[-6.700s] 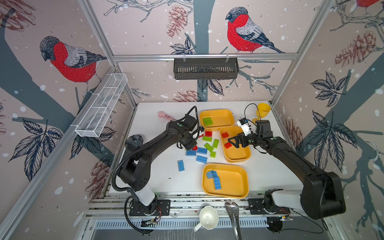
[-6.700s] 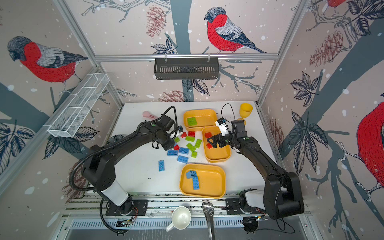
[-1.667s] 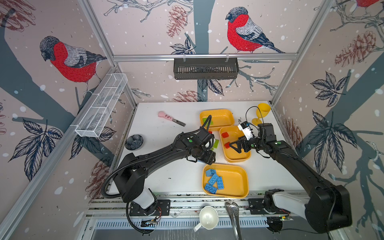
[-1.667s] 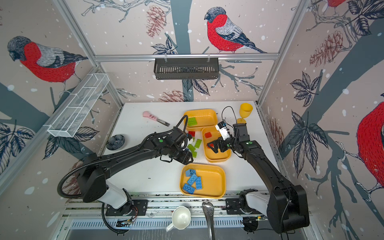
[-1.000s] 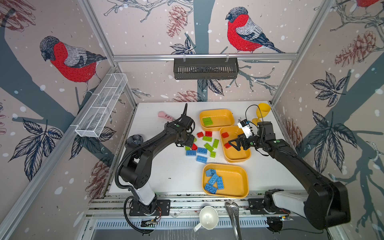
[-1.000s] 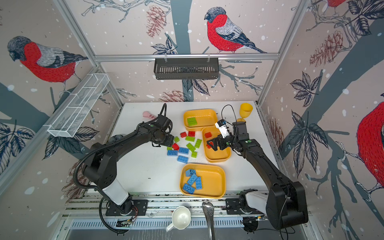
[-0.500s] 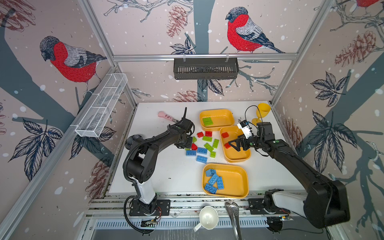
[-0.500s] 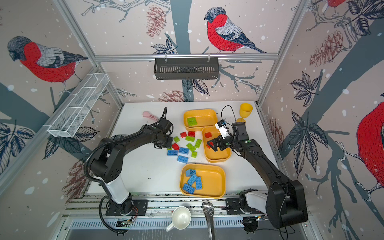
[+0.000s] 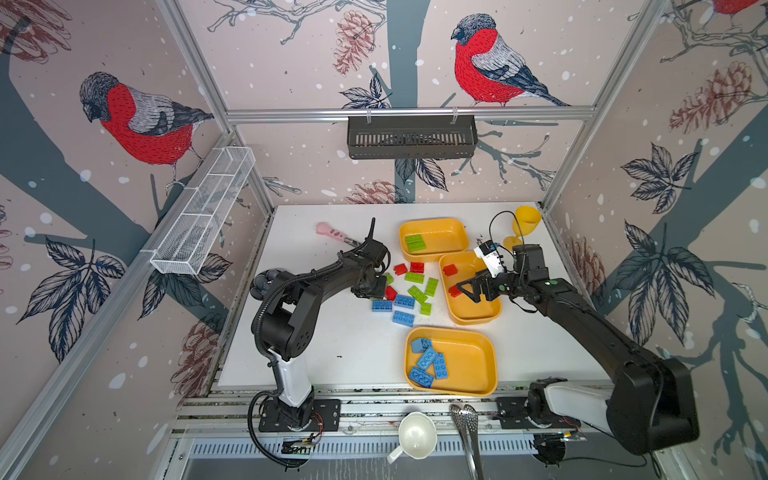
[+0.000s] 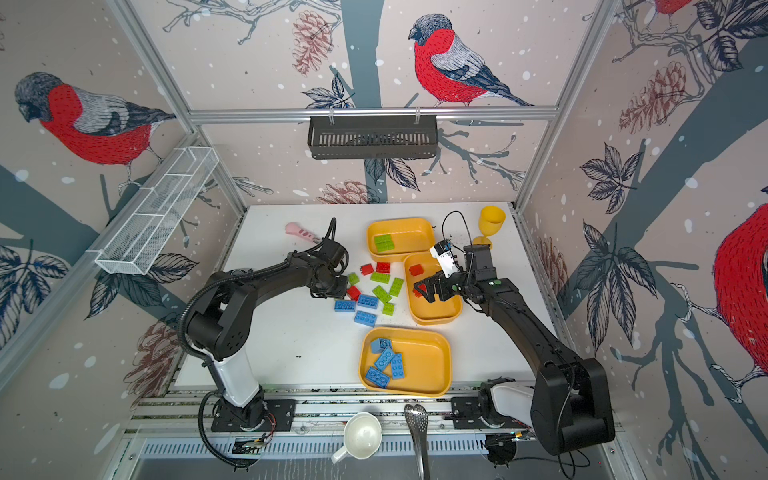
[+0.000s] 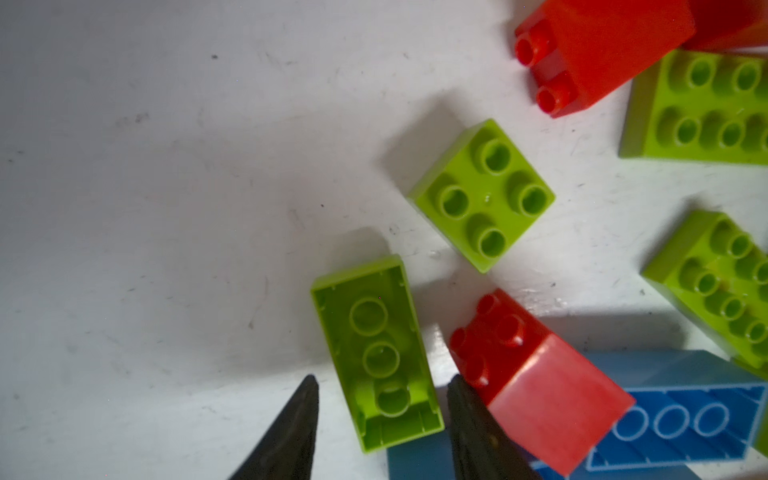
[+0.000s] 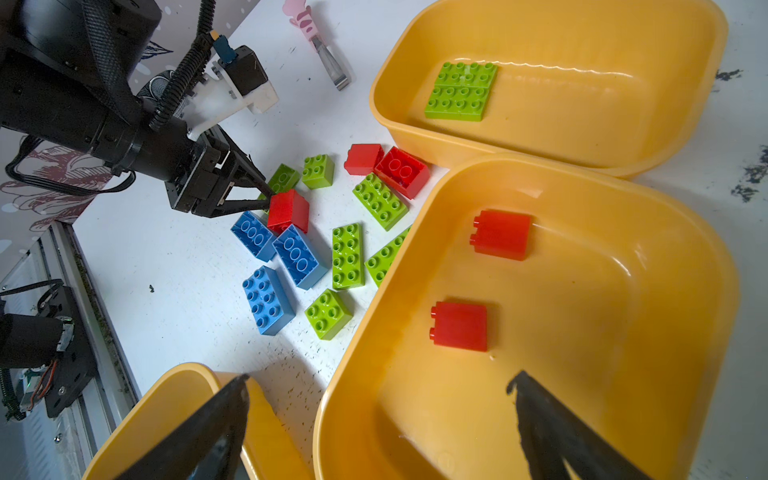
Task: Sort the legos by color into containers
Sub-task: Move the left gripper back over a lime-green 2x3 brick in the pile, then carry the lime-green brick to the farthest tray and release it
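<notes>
1. The step in hand looks like the pick-up of a green brick (image 11: 374,353) from the table (image 9: 332,332). It lies studs down, left of centre in both top views, under the tip of the left arm. The left jaws stand half-closed along its two long sides. A sliver of table shows on either side, so they do not grip it yet.
2. A red brick (image 11: 540,386) lies just beside one jaw, touching a blue brick (image 11: 685,415). The jaws should close squarely and lift straight up, or the red brick may be dragged along.
3. The likely goal is the far tray (image 9: 449,237), upper centre of the table, which already holds green. The carry should pass well above the loose pile.
4. The right jaws are spread wide and empty, hanging over the middle tray (image 9: 478,313), right of centre.
5. Count, nearest first: the near tray (image 9: 469,365), lower centre, holds four blue bricks (image 9: 440,366), one of them roof-shaped.
6. Loose on the table are three blue bricks, three red, and six green counting the one between the jaws.
7. The middle tray holds two red bricks (image 12: 459,326).
8. The far tray holds what looks like two green bricks (image 12: 461,91) laid side by side.
</notes>
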Available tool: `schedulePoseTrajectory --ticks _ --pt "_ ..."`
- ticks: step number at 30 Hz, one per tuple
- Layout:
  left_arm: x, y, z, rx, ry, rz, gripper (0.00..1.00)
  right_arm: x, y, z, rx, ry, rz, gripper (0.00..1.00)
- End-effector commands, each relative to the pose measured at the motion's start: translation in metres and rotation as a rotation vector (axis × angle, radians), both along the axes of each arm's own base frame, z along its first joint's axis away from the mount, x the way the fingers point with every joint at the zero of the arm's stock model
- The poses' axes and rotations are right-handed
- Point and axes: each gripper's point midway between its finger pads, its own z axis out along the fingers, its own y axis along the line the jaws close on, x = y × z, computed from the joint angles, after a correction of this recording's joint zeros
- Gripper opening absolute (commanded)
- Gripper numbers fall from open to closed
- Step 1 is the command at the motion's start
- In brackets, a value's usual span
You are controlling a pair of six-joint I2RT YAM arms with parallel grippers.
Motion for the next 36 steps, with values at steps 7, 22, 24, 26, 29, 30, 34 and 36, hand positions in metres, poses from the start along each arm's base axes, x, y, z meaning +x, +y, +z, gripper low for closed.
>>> schedulePoseTrajectory --ticks 7,22,24,26,29,30,34,36 --pt "0.012 -0.002 -0.005 0.005 -0.017 0.03 0.51 0.004 0.0 0.002 -0.009 -0.019 0.007 0.99" --pt "0.019 0.01 -0.006 0.093 -0.04 0.026 0.31 0.003 -0.001 0.0 -0.015 -0.015 0.01 0.99" --pt "0.023 0.008 0.006 0.084 -0.056 0.016 0.3 0.003 0.0 0.001 -0.013 -0.02 0.012 0.99" --pt "0.028 0.001 0.023 0.052 -0.079 0.005 0.3 0.005 0.0 0.003 -0.01 -0.023 0.009 0.99" --pt "0.04 -0.016 0.053 -0.02 -0.117 -0.023 0.3 0.009 0.0 0.01 0.01 -0.038 0.003 0.99" --pt "0.045 -0.022 0.063 -0.046 -0.132 -0.03 0.3 0.01 0.0 0.013 0.019 -0.043 0.0 1.0" --pt "0.063 -0.055 0.101 -0.179 -0.186 -0.083 0.3 0.016 0.0 0.022 0.048 -0.06 -0.007 0.99" --pt "0.073 -0.072 0.113 -0.229 -0.215 -0.118 0.3 0.019 0.001 0.026 0.061 -0.069 -0.01 0.99"
